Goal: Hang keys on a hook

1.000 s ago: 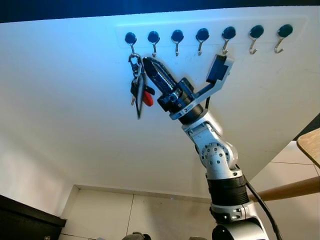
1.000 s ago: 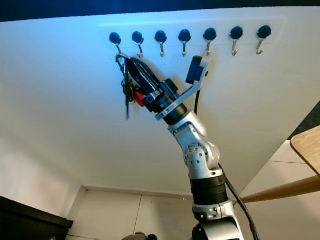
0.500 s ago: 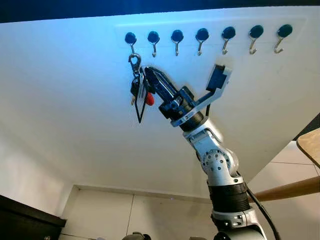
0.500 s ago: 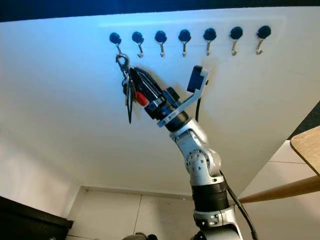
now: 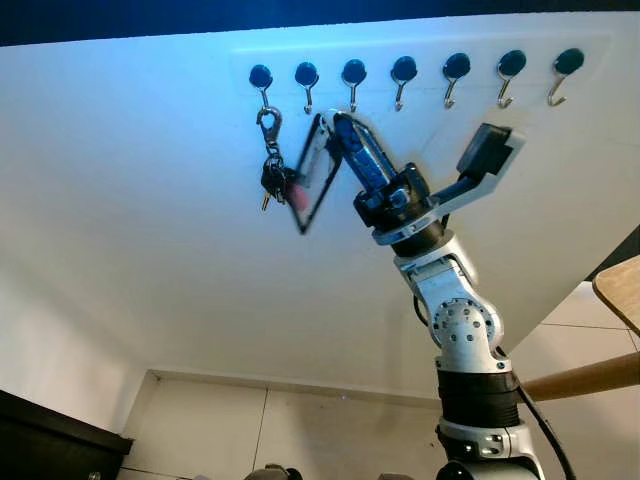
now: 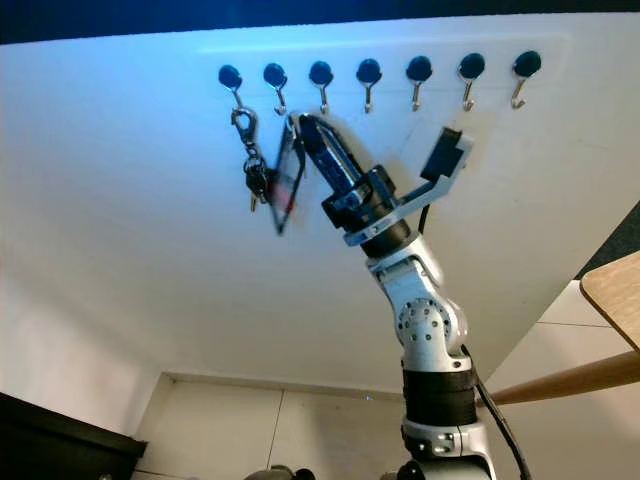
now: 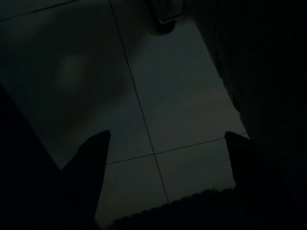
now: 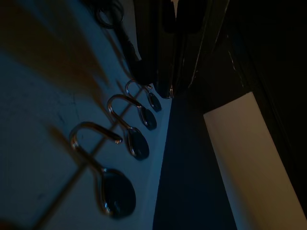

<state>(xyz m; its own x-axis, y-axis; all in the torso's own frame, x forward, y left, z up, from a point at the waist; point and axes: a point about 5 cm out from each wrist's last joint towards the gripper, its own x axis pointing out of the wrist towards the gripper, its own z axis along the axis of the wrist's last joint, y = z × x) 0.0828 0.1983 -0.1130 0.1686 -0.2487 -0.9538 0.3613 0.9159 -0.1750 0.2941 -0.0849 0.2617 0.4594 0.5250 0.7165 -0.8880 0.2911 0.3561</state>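
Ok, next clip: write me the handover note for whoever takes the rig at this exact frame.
Right gripper: raised to the wall just below the row of hooks; whether it is open or shut cannot be told, and a blurred flat tag hangs from its fingertips.
Left gripper: open, arm hanging idle over the tiled floor.
Keys: hanging by their clip from the leftmost hook.
Done: keys are on a hook.
Left: hang the tag on a hook, get the right gripper clear of it and lower the arm.

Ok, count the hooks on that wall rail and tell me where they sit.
7 hooks in one row along the top of the wall, left to right; the keys hang from the leftmost hook.
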